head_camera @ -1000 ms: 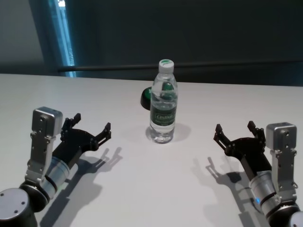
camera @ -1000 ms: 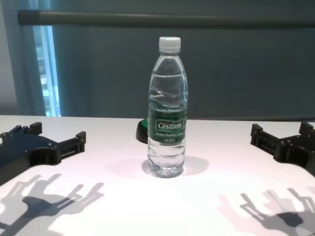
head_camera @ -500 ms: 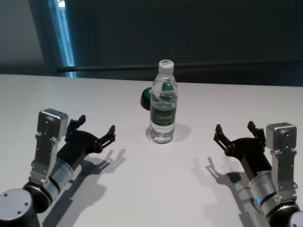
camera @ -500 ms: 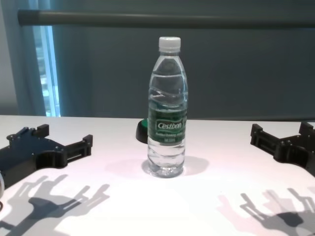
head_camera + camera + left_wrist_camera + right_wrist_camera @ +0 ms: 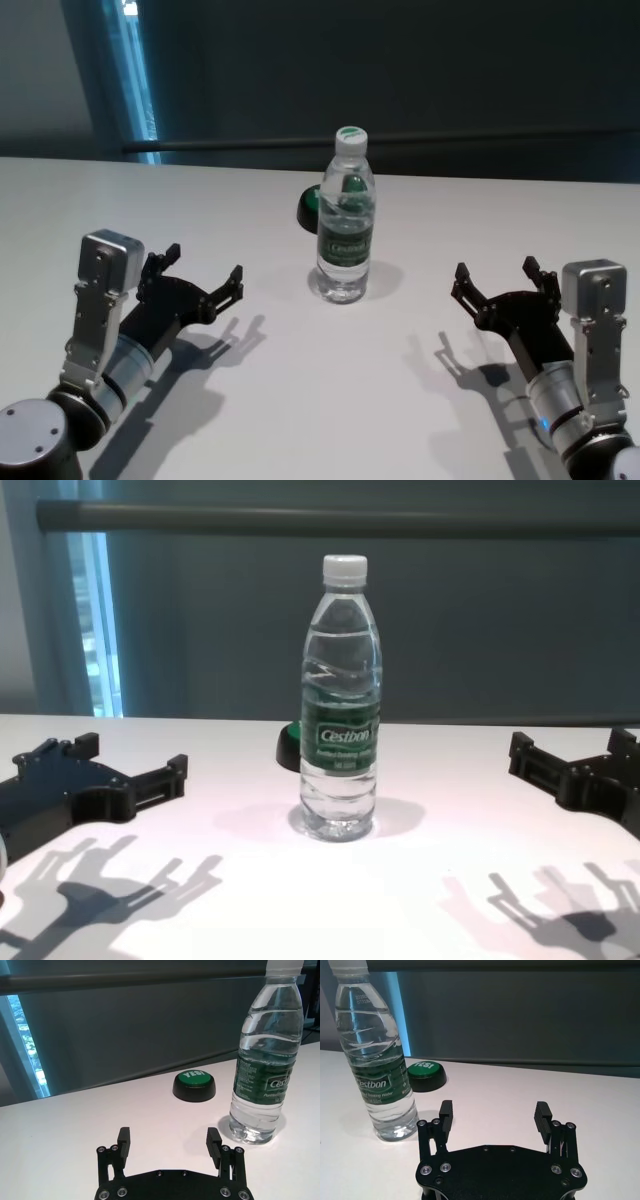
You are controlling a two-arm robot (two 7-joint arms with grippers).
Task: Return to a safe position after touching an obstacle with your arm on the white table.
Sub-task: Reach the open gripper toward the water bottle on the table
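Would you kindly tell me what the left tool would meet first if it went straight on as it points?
Probably the green-topped black round button: the left tool aims at about its left edge, though depth is unclear.

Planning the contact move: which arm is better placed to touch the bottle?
Probably left. The left end effector, fingers open, sits nearer the upright Cestbon water bottle on the white table and angles past it, to its left. The right end effector, also open, is farther off.

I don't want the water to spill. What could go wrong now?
1. The water bottle stands tall and upright on the white table; a sideways bump could tip it.
2. The left claw sits open, pointing left of the bottle, apart from it; moving toward it might knock it.
3. A falling bottle might hit the green button behind.
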